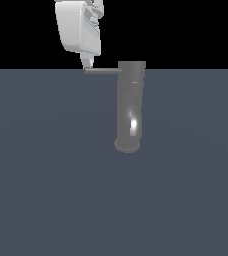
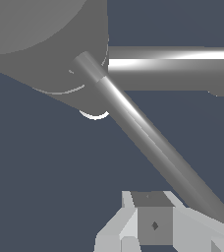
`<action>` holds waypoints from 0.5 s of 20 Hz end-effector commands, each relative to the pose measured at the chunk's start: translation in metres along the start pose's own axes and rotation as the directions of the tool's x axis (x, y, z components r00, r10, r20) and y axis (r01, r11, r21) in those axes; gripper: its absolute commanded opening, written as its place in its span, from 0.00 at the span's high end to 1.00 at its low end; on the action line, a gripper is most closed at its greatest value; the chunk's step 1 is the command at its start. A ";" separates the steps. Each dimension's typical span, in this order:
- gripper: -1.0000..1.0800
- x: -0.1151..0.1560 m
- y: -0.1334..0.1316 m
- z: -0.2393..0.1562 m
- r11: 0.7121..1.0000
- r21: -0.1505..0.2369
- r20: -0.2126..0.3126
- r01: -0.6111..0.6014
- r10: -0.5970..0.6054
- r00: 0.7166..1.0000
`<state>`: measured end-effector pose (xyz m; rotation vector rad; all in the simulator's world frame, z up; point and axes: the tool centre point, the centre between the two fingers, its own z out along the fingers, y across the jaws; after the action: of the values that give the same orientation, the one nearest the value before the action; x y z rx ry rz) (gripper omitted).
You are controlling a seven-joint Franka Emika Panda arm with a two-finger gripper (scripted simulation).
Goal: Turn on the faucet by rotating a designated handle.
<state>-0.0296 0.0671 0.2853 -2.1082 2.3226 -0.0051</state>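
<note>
The faucet [image 1: 131, 105] is a tall grey cylinder on a round base, standing upright in the middle of the exterior view. Its handle [image 1: 102, 70], a thin round bar, sticks out level from the top toward the exterior view's left. My white gripper [image 1: 87, 64] hangs above the bar's free end, its fingertips together and touching or nearly touching that end. In the wrist view the handle [image 2: 153, 142] runs diagonally from the faucet [image 2: 40, 44] cap down to my gripper [image 2: 153, 216]. The bar's end lies right beside the fingers, with nothing clamped between them.
A flat dark blue-grey floor [image 1: 46, 190] stretches all around the faucet. Nothing else stands on it. The background above the floor's far edge is black.
</note>
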 end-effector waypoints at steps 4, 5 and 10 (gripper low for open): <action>1.00 0.020 0.015 0.000 1.000 -0.003 -0.002 -0.007 0.007 1.000; 1.00 0.022 0.017 0.000 1.000 -0.003 -0.002 -0.007 0.007 1.000; 1.00 0.036 0.031 0.000 1.000 -0.004 -0.001 -0.007 0.007 1.000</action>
<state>-0.0582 0.0442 0.2853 -2.1136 2.3187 -0.0040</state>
